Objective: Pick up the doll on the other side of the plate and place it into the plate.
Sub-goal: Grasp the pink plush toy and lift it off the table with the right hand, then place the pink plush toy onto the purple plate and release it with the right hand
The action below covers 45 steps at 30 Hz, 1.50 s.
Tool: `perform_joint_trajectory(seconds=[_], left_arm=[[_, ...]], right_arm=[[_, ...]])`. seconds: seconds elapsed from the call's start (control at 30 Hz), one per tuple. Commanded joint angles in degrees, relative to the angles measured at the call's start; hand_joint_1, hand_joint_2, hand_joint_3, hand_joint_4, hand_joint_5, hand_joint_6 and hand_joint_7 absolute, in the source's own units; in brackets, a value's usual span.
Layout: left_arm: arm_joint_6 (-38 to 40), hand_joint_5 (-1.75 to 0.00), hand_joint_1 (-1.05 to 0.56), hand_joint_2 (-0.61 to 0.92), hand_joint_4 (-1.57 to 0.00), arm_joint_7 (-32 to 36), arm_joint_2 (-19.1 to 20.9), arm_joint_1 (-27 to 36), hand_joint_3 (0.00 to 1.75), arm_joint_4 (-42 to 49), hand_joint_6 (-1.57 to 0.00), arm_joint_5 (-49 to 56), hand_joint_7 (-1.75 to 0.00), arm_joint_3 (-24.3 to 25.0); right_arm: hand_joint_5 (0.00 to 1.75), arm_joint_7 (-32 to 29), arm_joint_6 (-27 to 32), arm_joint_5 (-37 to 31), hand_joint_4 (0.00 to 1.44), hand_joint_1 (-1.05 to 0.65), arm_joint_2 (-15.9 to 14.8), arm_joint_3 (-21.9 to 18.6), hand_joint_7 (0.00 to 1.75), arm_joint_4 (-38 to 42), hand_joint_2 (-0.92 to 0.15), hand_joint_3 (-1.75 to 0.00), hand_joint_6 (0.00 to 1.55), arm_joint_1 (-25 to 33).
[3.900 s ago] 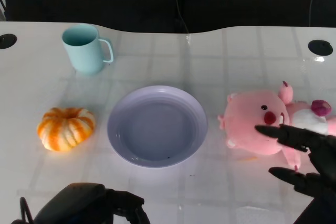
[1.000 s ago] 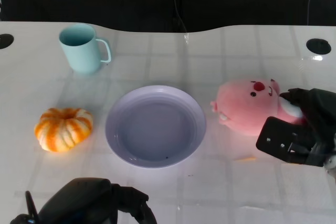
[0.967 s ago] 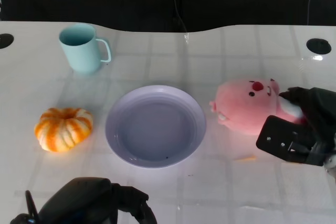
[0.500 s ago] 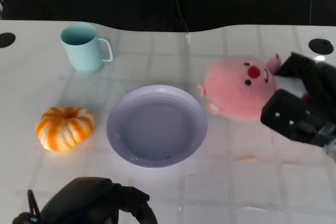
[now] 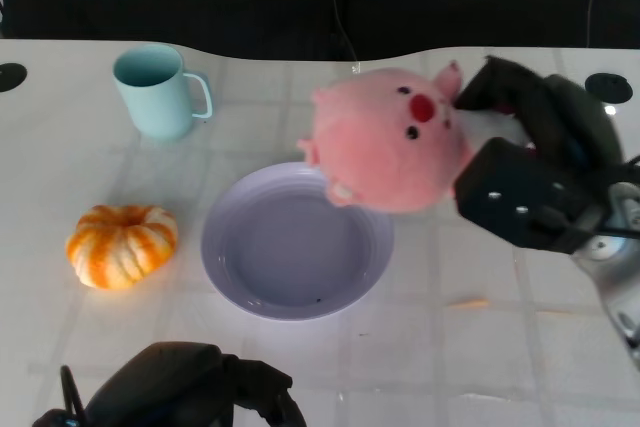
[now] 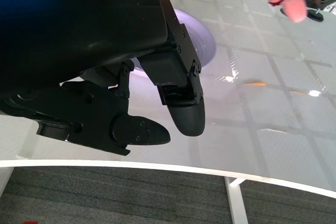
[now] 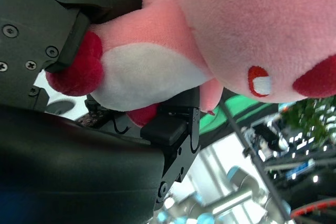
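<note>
I see my right hand (image 5: pixel 535 172) clamped around the body of the pink doll (image 5: pixel 385 142), holding it in the air over the far right rim of the plate (image 5: pixel 225 272), while my left hand (image 5: pixel 190 397) rests low, empty, fingers loosely spread.

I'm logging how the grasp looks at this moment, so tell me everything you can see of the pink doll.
The pink doll is a soft plush animal with a big round head, small dark eyes, a red nose, small ears, a white belly and red feet. The right hand grips its body from the feet end, fingers wrapped around the belly and feet, as the right wrist view shows. It is lifted off the table, tilted head-first toward the lavender plate, its head overlapping the plate's far right rim in the head view. Nothing else touches it.
</note>
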Motion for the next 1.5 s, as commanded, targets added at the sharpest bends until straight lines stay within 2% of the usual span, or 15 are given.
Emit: perform_joint_trajectory(seconds=[0.03,0.33,0.57,0.63,0.7,0.73,0.8,0.83,0.87,0.9,0.93,1.0,1.2,1.37,1.5], left_arm=[[0.77,-1.41,-0.16,0.92,-0.69,0.44,0.02,0.60,0.25,-1.19,-0.89,0.71,-0.59,-0.18],[1.27,-1.39,-0.15,0.92,-0.71,0.34,-0.34,1.21,0.23,-2.57,-0.90,2.30,-0.59,-0.78],[1.53,-1.34,-0.15,0.92,-0.73,0.07,-0.36,1.56,0.24,-3.55,-0.91,2.70,-0.57,-1.07],[1.74,-1.38,-0.16,0.92,-0.73,0.08,-0.46,1.56,0.24,-3.67,-0.91,2.96,-0.57,-1.18],[2.20,-1.41,-0.16,0.92,-0.73,-0.15,-0.47,1.50,0.24,-3.82,-0.92,3.11,-0.57,-1.27],[2.41,-1.43,-0.16,0.92,-0.72,-0.24,-0.45,1.48,0.25,-3.92,-0.91,3.14,-0.57,-1.30],[2.24,-1.45,-0.16,0.92,-0.72,-0.04,-0.42,1.44,0.25,-3.78,-0.91,2.92,-0.58,-1.29],[1.99,-1.46,-0.16,0.92,-0.72,0.17,-0.42,1.39,0.25,-3.55,-0.91,2.76,-0.58,-1.26],[1.74,-1.46,-0.16,0.92,-0.72,0.32,-0.39,1.32,0.25,-3.33,-0.91,2.64,-0.58,-1.25],[1.62,-1.47,-0.16,0.92,-0.72,0.36,-0.35,1.27,0.25,-3.20,-0.91,2.59,-0.58,-1.24],[1.63,-1.47,-0.16,0.92,-0.72,0.34,-0.31,1.23,0.26,-3.16,-0.91,2.62,-0.58,-1.23],[1.95,-1.47,-0.17,0.92,-0.71,0.18,-0.32,1.10,0.26,-3.30,-0.91,2.88,-0.58,-1.24],[1.84,-1.48,-0.18,0.92,-0.71,0.36,-0.35,0.79,0.26,-2.95,-0.90,3.14,-0.59,-1.36],[1.52,-1.48,-0.18,0.92,-0.70,0.58,-0.47,0.43,0.26,-2.44,-0.91,3.38,-0.60,-1.53],[1.50,-1.45,-0.18,0.92,-0.71,0.39,-0.49,0.13,0.26,-2.20,-0.90,3.15,-0.60,-1.61]], right_arm=[[1.75,1.44,1.34,-0.26,0.94,-0.16,2.06,1.05,1.75,-0.81,-0.33,-1.31,0.76,-3.08],[1.75,2.53,2.00,-2.66,0.95,-0.17,7.76,5.91,1.74,5.58,-0.35,-1.27,0.76,-7.11],[1.75,1.16,0.39,-4.53,0.91,-0.17,9.83,8.95,1.67,11.94,-0.37,-1.16,0.77,-7.95],[1.75,0.69,-0.19,-4.60,0.92,-0.17,10.18,9.20,1.69,13.00,-0.38,-1.14,0.77,-7.76],[1.75,0.41,-0.56,-4.59,0.91,-0.17,10.41,9.29,1.57,13.55,-0.41,-1.05,0.79,-7.52],[1.74,0.50,-0.51,-4.49,0.86,-0.17,10.53,9.28,1.34,13.64,-0.43,-0.98,0.82,-7.42],[1.67,1.79,-0.06,-4.11,0.81,-0.19,10.61,9.30,0.96,13.54,-0.48,-0.86,0.87,-7.31],[1.31,3.44,0.36,-3.86,0.72,-0.23,10.49,9.49,0.62,13.45,-0.59,-0.69,0.81,-7.39],[1.02,5.50,0.64,-4.07,0.65,-0.27,10.07,10.12,0.40,13.32,-0.69,-0.54,0.76,-7.57],[0.70,7.50,1.15,-4.42,0.51,-0.36,9.64,10.74,0.18,13.00,-0.82,-0.36,0.63,-7.72],[0.57,9.34,1.83,-4.75,0.42,-0.41,9.21,11.23,0.09,12.34,-0.87,-0.30,0.55,-7.76],[0.41,12.07,2.60,-5.34,0.27,-0.52,8.25,12.03,0.02,10.74,-0.91,-0.24,0.38,-7.59],[0.28,17.67,5.69,-6.76,0.03,-0.69,5.98,13.27,0.00,5.33,-0.92,-0.22,0.16,-5.91],[0.25,20.64,5.98,-7.78,0.00,-0.78,2.67,13.46,0.01,-0.25,-0.92,-0.19,0.12,-4.09],[0.23,22.36,5.21,-7.41,0.00,-0.81,-0.66,12.05,0.00,-6.68,-0.92,-0.19,0.10,-1.92]])
